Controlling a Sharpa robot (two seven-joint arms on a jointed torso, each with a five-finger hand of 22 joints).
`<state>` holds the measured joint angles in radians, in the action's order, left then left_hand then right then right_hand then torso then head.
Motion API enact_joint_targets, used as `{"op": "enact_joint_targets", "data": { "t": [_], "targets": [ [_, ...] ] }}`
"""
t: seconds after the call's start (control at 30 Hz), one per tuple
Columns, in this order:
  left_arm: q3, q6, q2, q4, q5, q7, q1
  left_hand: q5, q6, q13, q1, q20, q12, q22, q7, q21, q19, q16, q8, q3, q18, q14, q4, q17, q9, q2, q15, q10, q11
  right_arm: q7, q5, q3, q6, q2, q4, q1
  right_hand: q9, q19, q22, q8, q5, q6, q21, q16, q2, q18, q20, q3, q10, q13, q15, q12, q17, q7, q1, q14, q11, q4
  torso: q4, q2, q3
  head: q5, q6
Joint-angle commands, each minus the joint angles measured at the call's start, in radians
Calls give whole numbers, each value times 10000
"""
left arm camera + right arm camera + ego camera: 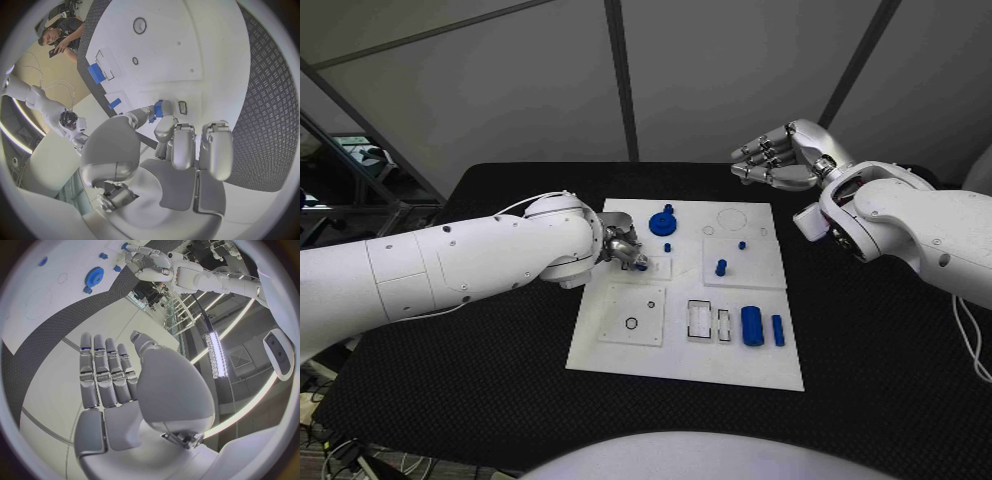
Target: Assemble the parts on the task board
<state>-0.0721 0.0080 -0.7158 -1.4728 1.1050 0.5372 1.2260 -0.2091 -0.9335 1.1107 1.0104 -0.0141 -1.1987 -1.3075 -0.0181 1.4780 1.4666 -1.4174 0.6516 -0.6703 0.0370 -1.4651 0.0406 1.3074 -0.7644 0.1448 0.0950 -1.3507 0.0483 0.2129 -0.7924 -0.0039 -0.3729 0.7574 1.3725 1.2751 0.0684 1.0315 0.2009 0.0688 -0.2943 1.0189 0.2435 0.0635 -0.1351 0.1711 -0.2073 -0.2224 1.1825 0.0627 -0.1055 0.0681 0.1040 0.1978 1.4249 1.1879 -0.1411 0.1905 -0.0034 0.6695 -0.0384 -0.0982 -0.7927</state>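
Up close, the left wrist view shows a small blue part [157, 108] pinched at the left hand's [172, 145] fingertips just above the white task board [187, 45]; overhead that part is barely visible. Off the board's far corner, the right hand [783, 158] hovers above the counter [877, 350], fingers straight, side by side, holding nothing.

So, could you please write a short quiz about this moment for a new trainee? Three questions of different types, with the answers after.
1. True or false: the right hand holds a blue part.
2. What does the left hand pinch? A) a small blue part B) the blue gear C) nothing
3. Fill in: the two blue cylinders lie on the white task ____.

Key: 1 false, it is raised above the table, holding nothing; 2 A; 3 board.
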Motion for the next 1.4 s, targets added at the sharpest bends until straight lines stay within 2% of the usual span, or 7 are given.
{"op": "enact_joint_targets", "data": {
  "t": [0.03,0.33,0.53,0.67,0.93,1.4],
  "targets": [
    [-15,205,37,22,52,67,-14,-8,-82,31,-140,53,-69,-1417,7,58,488,43,-64,205,-78,-600,50,955,30,-17,81,-51,12,42,-21,6,57,-14,1,20,-7,90,-8,-44,-42,-18,-66,-9,-2,116,9,72,-77,-6,30,-27,-8,84,-80,-73,-21,6,-3,-1,0,-4,-5],
    [-14,185,96,101,50,62,-12,-10,-203,78,-360,67,-126,-1512,16,114,529,46,-123,761,-99,-603,332,962,90,-120,90,-81,20,33,-21,5,65,-13,-5,20,-10,99,-39,-50,-48,-35,-102,-11,-2,115,1,99,-98,-7,21,-30,-33,93,-105,-90,-30,3,-7,5,-2,11,-12],
    [-14,138,116,149,4,58,-10,-17,-283,124,-852,59,-181,-1565,0,143,551,47,-172,1246,-109,-606,857,968,136,-314,75,-108,2,18,-21,5,86,-9,-10,19,-12,104,-65,-53,-53,-49,-134,-13,2,114,-6,120,-121,-7,13,-33,-54,101,-123,-106,-40,-1,2,2,4,29,-15],
    [-14,120,129,179,-7,56,-9,-17,-308,141,-995,57,-202,-1581,-1,150,557,47,-184,1442,-112,-607,1014,972,145,-340,75,-117,0,6,-21,5,100,-12,-15,19,-14,108,-94,-57,-64,-69,-168,-14,10,112,-14,141,-146,-8,4,-36,-76,109,-138,-126,-49,-7,0,-1,2,30,-14],
    [-13,126,153,225,-15,53,-8,-13,-363,179,-1155,57,-246,-1619,3,171,572,48,-184,1803,-119,-609,1221,977,149,-343,76,-143,3,-11,-21,5,122,-13,-24,19,-17,114,-134,-60,-93,-99,-216,-14,21,112,-25,171,-180,-8,-9,-37,-107,122,-160,-150,-63,-16,-6,-3,5,43,-13],
    [-8,149,52,153,-16,51,-7,-19,-433,200,-1251,68,-285,-1631,29,163,572,52,-179,2717,-119,-612,1507,984,145,-203,91,-171,22,-47,-21,4,203,2,-30,18,-20,132,-219,-63,-105,-172,-317,-12,19,111,-53,277,-261,-6,-37,-39,-171,155,-242,-196,-98,-28,4,-2,11,70,-8]
  ]
}}
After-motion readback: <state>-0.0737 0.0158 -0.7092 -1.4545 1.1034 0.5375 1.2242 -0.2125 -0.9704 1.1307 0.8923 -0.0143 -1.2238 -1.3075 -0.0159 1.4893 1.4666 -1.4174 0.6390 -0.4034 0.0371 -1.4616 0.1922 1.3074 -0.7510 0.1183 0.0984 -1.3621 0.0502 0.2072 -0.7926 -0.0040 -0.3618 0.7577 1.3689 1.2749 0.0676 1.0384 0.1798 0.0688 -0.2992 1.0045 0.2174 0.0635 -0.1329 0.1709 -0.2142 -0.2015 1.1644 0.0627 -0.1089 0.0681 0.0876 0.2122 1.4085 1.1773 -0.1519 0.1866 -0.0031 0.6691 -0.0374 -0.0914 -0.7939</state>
